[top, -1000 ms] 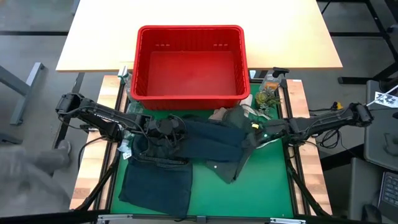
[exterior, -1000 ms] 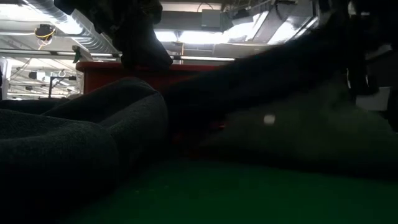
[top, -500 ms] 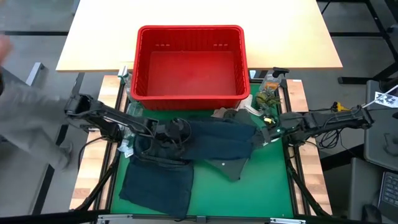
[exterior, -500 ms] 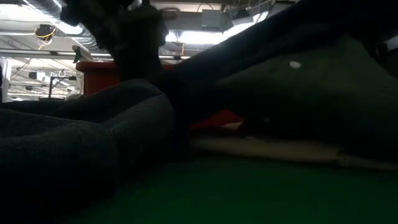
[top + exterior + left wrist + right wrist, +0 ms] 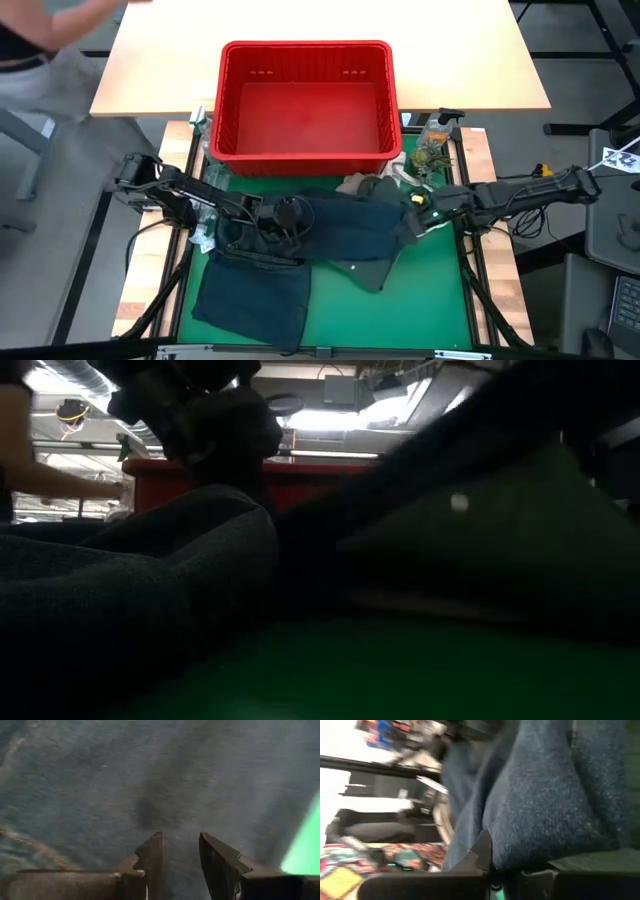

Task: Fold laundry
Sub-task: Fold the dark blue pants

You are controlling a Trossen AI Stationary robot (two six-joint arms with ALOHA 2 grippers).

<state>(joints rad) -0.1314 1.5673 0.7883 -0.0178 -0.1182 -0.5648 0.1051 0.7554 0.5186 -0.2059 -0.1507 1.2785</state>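
Worktop: green mat (image 5: 440, 300) on the near section; pale board (image 5: 320, 25) on the far section.
Dark blue denim jeans: spread across the middle of the green mat (image 5: 345, 228), one leg running toward the near left corner (image 5: 250, 300).
Olive-green buttoned shirt: under the jeans on the right half of the mat (image 5: 372, 270); a pale button shows in the low view (image 5: 459, 503).
Tan top: a small bunched part visible near the mat's far right corner, touching the basket's near wall (image 5: 355, 184).
Left gripper: over the jeans at the left-centre of the mat (image 5: 285, 213). Fingers (image 5: 154, 857) partly apart, tips at the denim surface; whether cloth is pinched between them cannot be told.
Right gripper: at the right edge of the jeans (image 5: 415, 215). Fingers (image 5: 482, 851) closed on a fold of the denim.
Red basket: on the far part of the worktop, just beyond the laundry (image 5: 225, 110).
Clear bottle: at the mat's far right corner, beside the basket (image 5: 434, 132).
Person: an arm shows at the far left corner (image 5: 50, 30).
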